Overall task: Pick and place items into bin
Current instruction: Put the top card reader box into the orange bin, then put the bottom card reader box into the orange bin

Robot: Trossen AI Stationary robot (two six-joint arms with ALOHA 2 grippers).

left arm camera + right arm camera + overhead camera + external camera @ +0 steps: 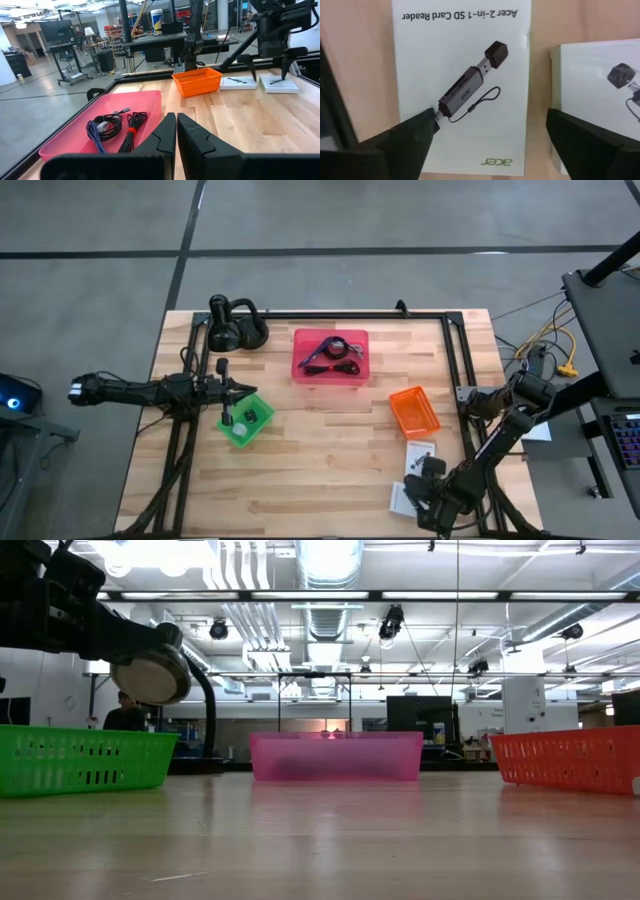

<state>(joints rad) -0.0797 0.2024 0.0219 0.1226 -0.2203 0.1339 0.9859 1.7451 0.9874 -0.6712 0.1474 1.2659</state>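
My right gripper (pixel 492 120) is open and points down over the near-right part of the table. Its fingers stand on either side of a flat white packet (pixel 462 75) printed with a card reader. A second white packet (pixel 600 85) lies flat beside it. Whether the fingertips touch the packets, I cannot tell. The pink bin (pixel 330 356) holds a black coiled cable (pixel 131 131) and a purple cable (pixel 95 135). My left gripper (pixel 176 135) is shut and held level over the green bin (pixel 247 420), which has a small dark thing and a small whitish thing inside.
The orange bin (pixel 414 410) sits between the pink bin and the packets (pixel 420 456). A black gooseneck stand (pixel 235 326) is at the far edge of the table. A black frame rail (pixel 455 370) runs along the table's far and right sides. Bare wood (pixel 330 470) lies in the middle near part.
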